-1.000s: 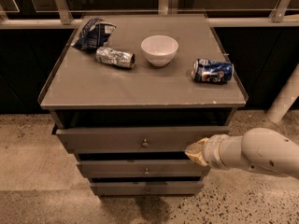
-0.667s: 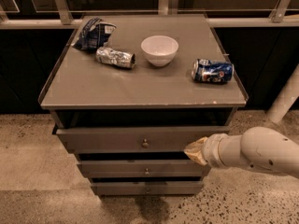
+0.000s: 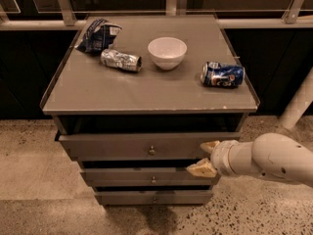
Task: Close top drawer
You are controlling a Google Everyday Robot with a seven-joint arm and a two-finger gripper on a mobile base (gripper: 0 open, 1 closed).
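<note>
The top drawer (image 3: 117, 147) is the widest grey front of the cabinet, with a small round knob (image 3: 152, 151) at its middle. It stands slightly out from the cabinet, with a dark gap above it under the top. My gripper (image 3: 205, 157) comes in from the right on a white arm. It is at the right end of the top drawer's front. Its two tan fingertips (image 3: 210, 146) are spread apart and hold nothing. The upper one lies against the drawer front and the lower one hangs over the gap below it.
Two narrower drawers (image 3: 127, 176) sit below. On the cabinet top (image 3: 98, 89) lie a white bowl (image 3: 167, 52), a crushed silver can (image 3: 121, 60), a blue can (image 3: 222, 74) on its side and a blue chip bag (image 3: 99, 34). The floor is speckled, and a white pole (image 3: 298, 106) stands at the right.
</note>
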